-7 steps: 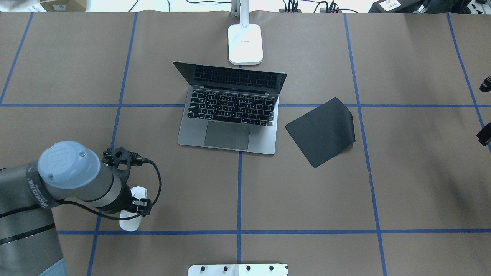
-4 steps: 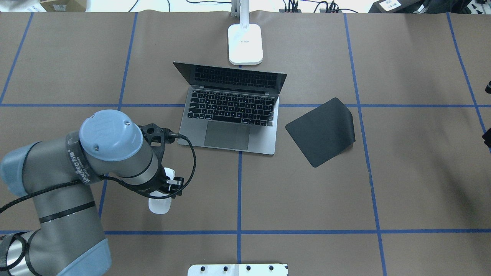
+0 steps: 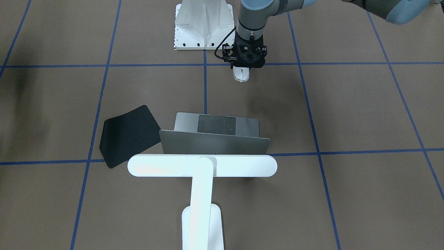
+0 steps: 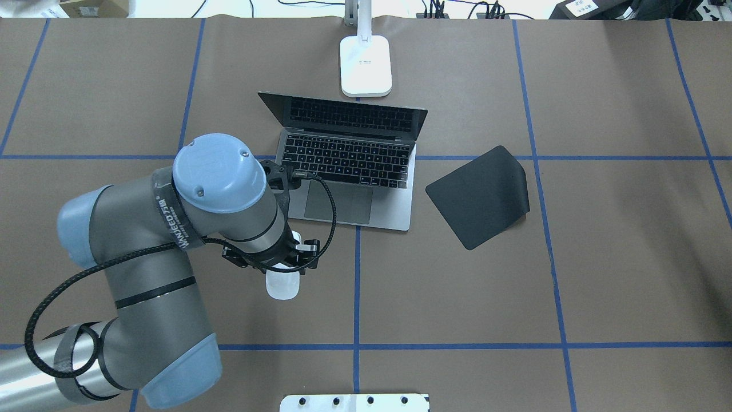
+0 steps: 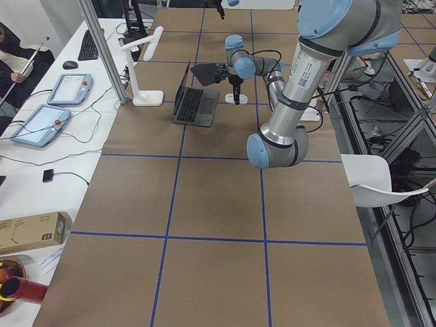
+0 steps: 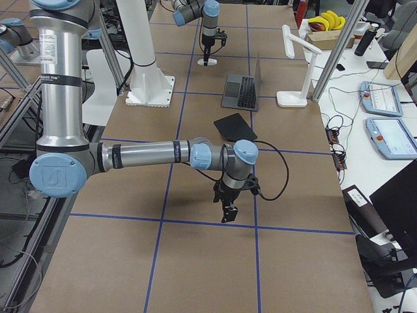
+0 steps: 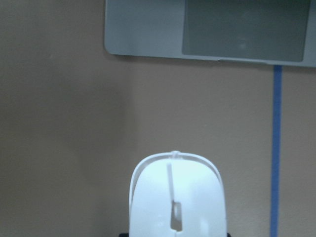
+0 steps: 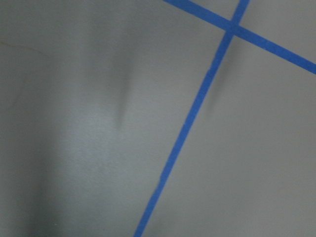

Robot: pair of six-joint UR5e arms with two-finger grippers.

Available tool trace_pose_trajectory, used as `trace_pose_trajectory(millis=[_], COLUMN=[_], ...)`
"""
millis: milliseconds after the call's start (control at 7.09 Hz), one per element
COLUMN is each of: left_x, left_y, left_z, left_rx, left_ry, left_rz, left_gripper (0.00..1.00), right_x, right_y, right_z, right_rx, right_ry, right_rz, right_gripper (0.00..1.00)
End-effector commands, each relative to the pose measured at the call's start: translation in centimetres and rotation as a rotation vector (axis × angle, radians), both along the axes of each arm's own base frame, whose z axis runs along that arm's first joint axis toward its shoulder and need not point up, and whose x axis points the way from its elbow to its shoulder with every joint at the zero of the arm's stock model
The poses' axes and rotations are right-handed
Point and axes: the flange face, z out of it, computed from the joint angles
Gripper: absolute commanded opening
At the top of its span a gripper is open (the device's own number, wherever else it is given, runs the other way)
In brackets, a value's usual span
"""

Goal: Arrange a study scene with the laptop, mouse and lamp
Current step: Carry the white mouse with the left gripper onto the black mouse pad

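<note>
Clasping mouse point(image 4: 282, 288) in left tool point(image 4: 284, 269), near open laptop point(image 4: 346, 171) front edge

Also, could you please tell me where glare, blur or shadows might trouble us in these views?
Front-facing view: the lamp bar is washed out to near-featureless white, and a soft shadow darkens the table at the picture's left. Left wrist view: the mouse glares pale and looks soft. Right wrist view: table and blue tape, all blurred.

mouse point(image 7: 177, 197) — glossy white plastic | laptop point(image 4: 389, 203) — matt grey metal | mat point(image 4: 479, 197): matt black | table point(image 4: 600, 257): brown paper
</note>
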Motion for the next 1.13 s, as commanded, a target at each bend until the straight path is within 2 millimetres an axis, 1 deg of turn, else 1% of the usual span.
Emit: trace_pose_trajectory(millis=[0, 141, 282, 423, 564, 846, 987], left_x=[3.4, 5.1, 6.4, 8.8, 11.1, 15.2, 17.0], left_y=[-1.8, -2.7, -3.4, -4.5, -6.0, -8.3, -9.4], left_z=[-5.2, -7.9, -9.3, -10.7, -12.4, -14.2, -15.2], left_rx=[-0.039, -0.055, -0.07, -0.089, -0.096, -0.106, -0.096], left_ry=[0.032, 0.047, 0.069, 0.1, 0.096, 0.124, 0.119], left_rz=[-0.054, -0.077, -0.101, -0.128, -0.167, -0.211, -0.246], left_gripper=[0.22, 0.22, 0.22, 0.22, 0.22, 0.22, 0.22], right_x=[1.1, 1.1, 1.4, 1.9, 2.0, 1.9, 1.9], right_y=[0.2, 0.2, 0.3, 0.3, 0.2, 0.2, 0.2], right_z=[0.4, 0.5, 1.3, 1.4, 1.2, 0.9, 0.9], right_rx=[-0.002, -0.006, -0.014, -0.011, -0.01, -0.005, -0.004], right_ry=[-0.027, -0.036, -0.037, -0.042, -0.045, -0.048, -0.049], right_rz=[0.004, 0.004, -0.001, 0.002, 0.005, 0.007, 0.006], right_gripper=[1.0, 1.0, 1.0, 1.0, 1.0, 1.0, 1.0])
